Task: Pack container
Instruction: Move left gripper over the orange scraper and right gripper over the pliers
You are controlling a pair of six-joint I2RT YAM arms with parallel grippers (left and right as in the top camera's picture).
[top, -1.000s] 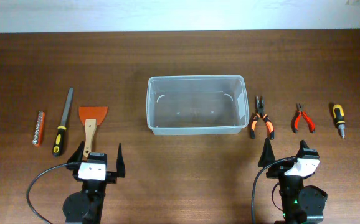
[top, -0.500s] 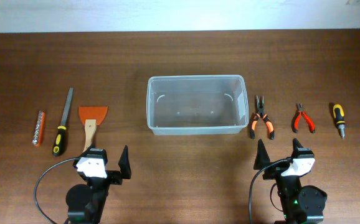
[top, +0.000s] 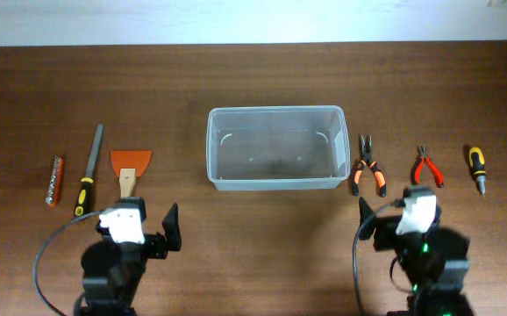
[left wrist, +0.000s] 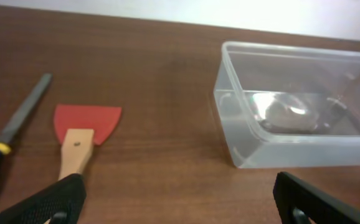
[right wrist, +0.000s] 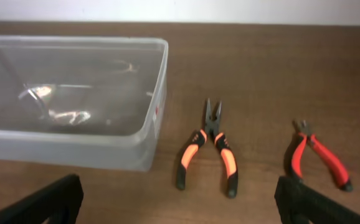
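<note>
The clear plastic container point(top: 275, 147) stands empty at the table's middle; it also shows in the left wrist view point(left wrist: 298, 112) and the right wrist view point(right wrist: 68, 99). Left of it lie a red-bladed scraper point(top: 129, 171), a file with a yellow-black handle point(top: 89, 171) and a small metal bit holder point(top: 54, 180). Right of it lie orange-handled long-nose pliers point(top: 367, 167), red cutters point(top: 425, 168) and a stubby screwdriver point(top: 476, 168). My left gripper point(top: 144, 230) is open and empty, below the scraper point(left wrist: 80, 134). My right gripper point(top: 394, 219) is open and empty, just below the long-nose pliers point(right wrist: 211, 152).
The dark wooden table point(top: 253, 88) runs to a white wall at the back. Black cables loop from both grippers near the front edge.
Both arms have turned their grippers. The left gripper has turned slightly right, toward the container. The right one has come closer to the pliers. Nothing on the table moved.
</note>
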